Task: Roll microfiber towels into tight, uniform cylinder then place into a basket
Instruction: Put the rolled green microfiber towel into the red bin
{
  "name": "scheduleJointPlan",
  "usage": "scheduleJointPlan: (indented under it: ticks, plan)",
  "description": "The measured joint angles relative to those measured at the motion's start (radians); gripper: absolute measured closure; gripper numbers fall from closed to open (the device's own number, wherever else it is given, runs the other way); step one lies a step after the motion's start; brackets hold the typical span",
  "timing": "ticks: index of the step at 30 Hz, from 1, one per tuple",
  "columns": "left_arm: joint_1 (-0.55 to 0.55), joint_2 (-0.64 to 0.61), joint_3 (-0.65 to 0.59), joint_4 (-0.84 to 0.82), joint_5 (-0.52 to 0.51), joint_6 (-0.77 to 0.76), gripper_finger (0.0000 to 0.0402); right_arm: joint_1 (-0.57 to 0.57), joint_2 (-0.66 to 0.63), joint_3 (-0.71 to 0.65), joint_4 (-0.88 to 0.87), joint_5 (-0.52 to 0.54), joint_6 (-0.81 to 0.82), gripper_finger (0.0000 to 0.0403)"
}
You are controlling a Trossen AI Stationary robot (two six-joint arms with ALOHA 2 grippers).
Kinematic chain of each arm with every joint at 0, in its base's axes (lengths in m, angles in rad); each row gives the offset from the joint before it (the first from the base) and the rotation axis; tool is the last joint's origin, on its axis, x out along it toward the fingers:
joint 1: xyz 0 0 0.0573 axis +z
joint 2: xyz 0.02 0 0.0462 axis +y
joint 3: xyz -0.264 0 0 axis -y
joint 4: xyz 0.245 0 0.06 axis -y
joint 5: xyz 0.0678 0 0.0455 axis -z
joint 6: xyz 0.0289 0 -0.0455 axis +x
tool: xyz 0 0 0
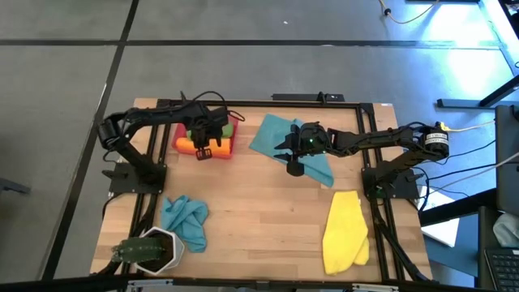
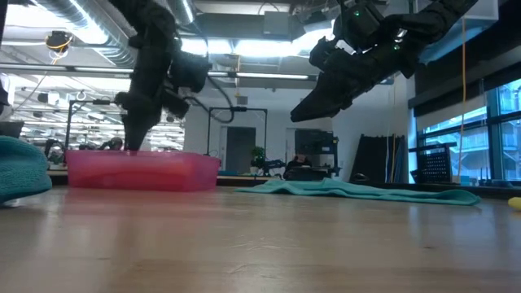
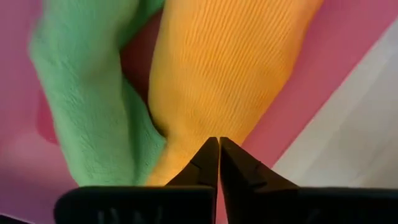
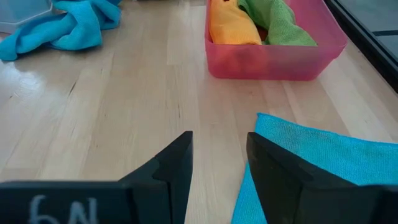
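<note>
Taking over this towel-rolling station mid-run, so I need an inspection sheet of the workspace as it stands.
Surface: wooden table in a black frame.
Job's things: red basket holds the orange towel and green towel. One teal towel lies spread under the right arm, another teal towel is bunched near the front left, and the yellow towel lies at the front right.
Clutter: white hexagonal plant pot at the front left corner.
Grippers: left pincer shut over the basket, by the orange towel; right pincer open above the table, empty.
Cables: yellow cable by the right arm's base.
Surroundings: grey floor, lab equipment behind.
</note>
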Motion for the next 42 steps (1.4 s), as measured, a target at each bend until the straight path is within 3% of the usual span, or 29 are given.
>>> scheduleJointPlan:
  ticks: [7,13,21,27,42]
  plan:
    - [0.038,0.000,-0.089,0.072,-0.138,-0.050,0.0401,0.000,0.000,0.000,0.004,0.000,-0.016,0.0250]
    - [0.052,0.000,-0.095,0.143,-0.130,-0.034,0.0401,0.000,0.000,0.000,0.013,0.000,-0.016,0.0250]
    - [0.084,0.000,-0.095,0.064,-0.158,-0.028,0.0401,0.000,0.000,0.000,0.013,0.000,-0.016,0.0250]
    - [0.048,-0.045,-0.088,0.148,-0.070,-0.053,0.0401,0.000,0.000,0.000,0.021,0.001,-0.020,0.0250]
    - [0.073,0.058,-0.089,0.118,-0.167,-0.036,0.0401,0.000,0.000,0.000,0.023,0.008,-0.020,0.0250]
